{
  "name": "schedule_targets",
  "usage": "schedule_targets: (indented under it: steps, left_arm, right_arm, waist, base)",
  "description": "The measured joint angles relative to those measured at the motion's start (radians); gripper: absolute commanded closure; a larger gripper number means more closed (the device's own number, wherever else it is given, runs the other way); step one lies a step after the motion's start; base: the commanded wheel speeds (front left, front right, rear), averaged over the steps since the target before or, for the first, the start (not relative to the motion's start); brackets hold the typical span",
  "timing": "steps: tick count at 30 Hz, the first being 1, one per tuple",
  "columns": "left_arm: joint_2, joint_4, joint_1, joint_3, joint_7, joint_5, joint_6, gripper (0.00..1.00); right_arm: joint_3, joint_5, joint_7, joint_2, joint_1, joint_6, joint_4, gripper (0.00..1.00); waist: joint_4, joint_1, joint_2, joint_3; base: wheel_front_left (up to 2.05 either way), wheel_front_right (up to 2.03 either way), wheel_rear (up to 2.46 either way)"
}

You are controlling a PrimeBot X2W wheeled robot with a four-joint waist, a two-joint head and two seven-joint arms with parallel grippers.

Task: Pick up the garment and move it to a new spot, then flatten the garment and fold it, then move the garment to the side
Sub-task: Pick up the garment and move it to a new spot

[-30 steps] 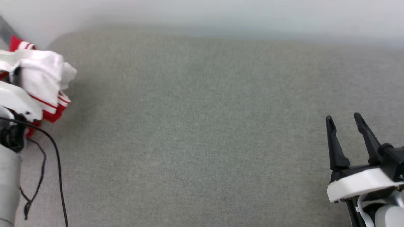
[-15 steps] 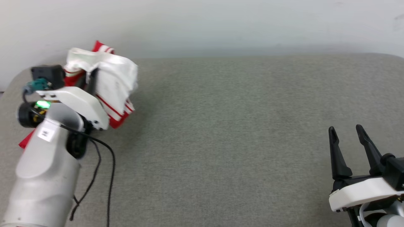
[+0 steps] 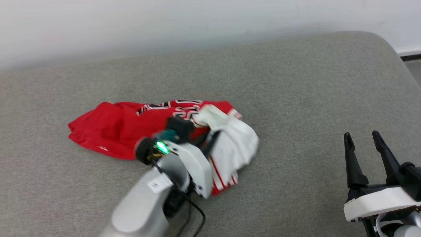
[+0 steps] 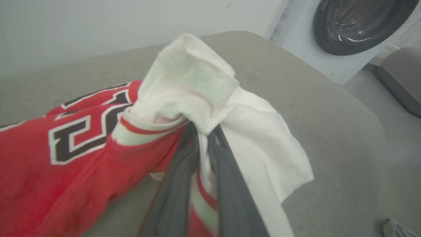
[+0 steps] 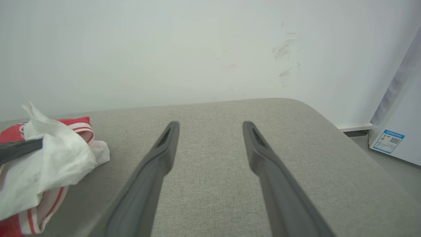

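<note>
The garment (image 3: 108, 128) is a red jersey shirt with black white-outlined lettering, and its red body lies crumpled on the grey padded surface (image 3: 296, 82). My left gripper (image 3: 210, 136) is shut on the bunched white sleeve with red-striped trim, which drapes over the fingers. In the left wrist view the two fingers (image 4: 174, 184) pinch that sleeve at the left gripper (image 4: 202, 130), and the garment (image 4: 65, 158) trails to the left. My right gripper (image 3: 361, 135) stands open at the lower right, apart from the cloth. The right wrist view shows the right gripper (image 5: 210, 126) open over bare surface and the garment (image 5: 49, 158) at the left.
A pale wall (image 3: 197, 19) runs behind the surface, whose rounded right edge (image 3: 394, 52) drops to the floor. A washing machine (image 4: 355, 29) and a grey cushion (image 4: 401, 79) stand beyond that edge. A black cable (image 3: 194, 210) hangs from my left forearm.
The head camera has shifted. Measured against the right gripper, my left gripper has carried the garment from the far left toward the middle, and its red body now rests on the surface.
</note>
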Motion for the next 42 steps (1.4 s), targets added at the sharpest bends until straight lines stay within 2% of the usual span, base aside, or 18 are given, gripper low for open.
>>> schedule_targets:
  steps: [7,14,15,16,17,21,25,33,42]
  left_arm:
    - [-0.042,-0.080,0.097,-0.174,0.041,0.010,-0.004,1.00]
    - [-0.036,-0.082,0.120,-0.258,0.034,0.021,-0.005,1.00]
    - [-0.035,-0.081,0.120,-0.265,0.025,0.021,-0.005,0.80]
    - [-0.036,-0.080,0.120,-0.270,0.020,0.021,-0.005,0.15]
    - [-0.036,-0.078,0.120,-0.276,0.012,0.021,-0.005,0.00]
    - [-0.037,-0.091,0.117,-0.272,-0.067,0.026,-0.005,0.00]
    - [-0.038,-0.115,0.115,-0.246,-0.151,0.037,0.019,0.00]
    - [-0.013,-0.160,0.143,-0.126,-0.283,0.023,0.112,0.00]
    - [0.039,-0.220,0.222,0.059,-0.312,0.027,0.205,0.00]
  right_arm:
    - [0.002,0.003,-0.009,0.000,-0.020,0.000,-0.002,0.00]
    - [-0.002,0.002,-0.015,0.000,-0.038,0.000,0.002,0.00]
    - [-0.002,-0.001,-0.015,0.000,-0.038,0.000,0.003,0.00]
    - [-0.005,-0.001,-0.015,0.000,-0.039,0.000,0.003,0.00]
    - [-0.006,-0.004,-0.014,0.000,-0.039,0.000,0.004,0.00]
    - [-0.003,-0.016,-0.003,0.000,-0.037,0.000,0.006,0.00]
    - [-0.005,-0.023,0.010,0.000,-0.029,0.000,0.005,0.00]
    - [-0.008,-0.030,0.038,0.000,0.014,0.000,-0.007,0.00]
    - [-0.001,-0.038,0.067,0.000,0.048,0.000,-0.017,0.00]
  waist:
    - [-0.023,0.0001,0.0000,0.065]
    - [-0.015,0.0001,0.0000,0.102]
    - [-0.010,0.0001,0.0000,0.101]
    - [-0.006,0.0001,0.0000,0.099]
    - [-0.001,0.0001,0.0000,0.095]
    - [0.014,0.0001,0.0000,0.063]
    - [0.033,0.0001,0.0000,0.022]
    - [0.083,0.0001,0.0000,-0.045]
    - [0.133,0.0001,0.0000,-0.089]
  base:
    - [0.00,0.00,0.00]
    - [0.00,0.00,0.00]
    - [0.00,0.00,0.00]
    - [0.00,0.00,0.00]
    - [0.00,0.00,0.00]
    - [0.00,0.00,0.00]
    - [0.00,0.00,0.00]
    - [0.00,0.00,0.00]
    - [0.00,0.00,0.00]
